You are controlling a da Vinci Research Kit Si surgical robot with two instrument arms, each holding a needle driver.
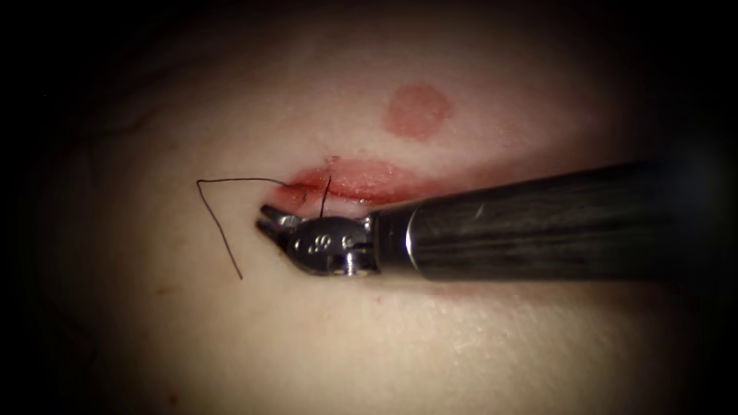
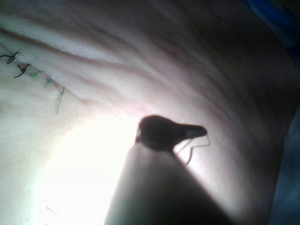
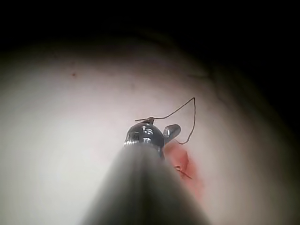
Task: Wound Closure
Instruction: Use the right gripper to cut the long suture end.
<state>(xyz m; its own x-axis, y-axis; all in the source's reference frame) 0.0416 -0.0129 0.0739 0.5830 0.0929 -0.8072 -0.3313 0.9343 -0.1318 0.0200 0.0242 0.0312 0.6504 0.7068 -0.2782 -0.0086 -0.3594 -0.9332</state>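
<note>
The tissue [image 1: 477, 338] carries a short cut [image 1: 361, 180] wet with red fluid. My right tool [image 1: 264, 219] comes in from the right and lies just below the cut's left end, jaws slightly open and holding nothing. A dark thread [image 1: 215, 223] leaves the cut's left end, runs left, bends sharply and trails down over the tissue. A short thread end [image 1: 325, 196] stands up from the cut beside the tool's wrist. In the right wrist view the right tool [image 3: 161, 129] sits by the bent thread [image 3: 190, 117] and the cut [image 3: 185, 164]. The left wrist view shows the left tool [image 2: 199, 132] as a dark tip near a thread [image 2: 199, 145].
A round red mark [image 1: 417, 111] lies on the tissue above the cut. The right tool's dark shaft [image 1: 538, 230] crosses the tissue's right side. In the left wrist view an older stitched line [image 2: 21, 70] with dark knots runs across the tissue.
</note>
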